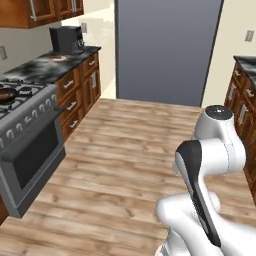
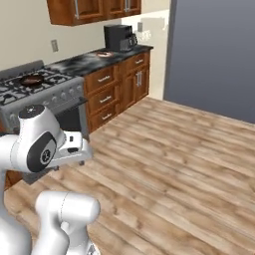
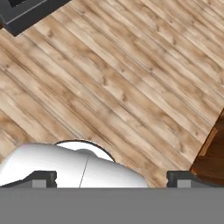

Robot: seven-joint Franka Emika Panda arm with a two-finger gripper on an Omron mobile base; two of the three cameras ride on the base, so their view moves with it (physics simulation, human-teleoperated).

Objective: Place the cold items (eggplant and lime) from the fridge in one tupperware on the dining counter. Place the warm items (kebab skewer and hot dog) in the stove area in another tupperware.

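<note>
The stove area stands at the left, a grey steel range with knobs and black grates. A dark pan sits on a burner; its contents are too small to tell. At the back rises the fridge, a tall plain grey face. My gripper hangs open over bare wood floor, holding nothing, its fingertips far apart. The eggplant, lime and tupperware are out of view; the kebab skewer and hot dog can't be made out.
A dark worktop over wood drawers runs from the stove to a black coffee machine, with a small reddish round thing on it. More drawers line the right side. Wood floor spreads between them.
</note>
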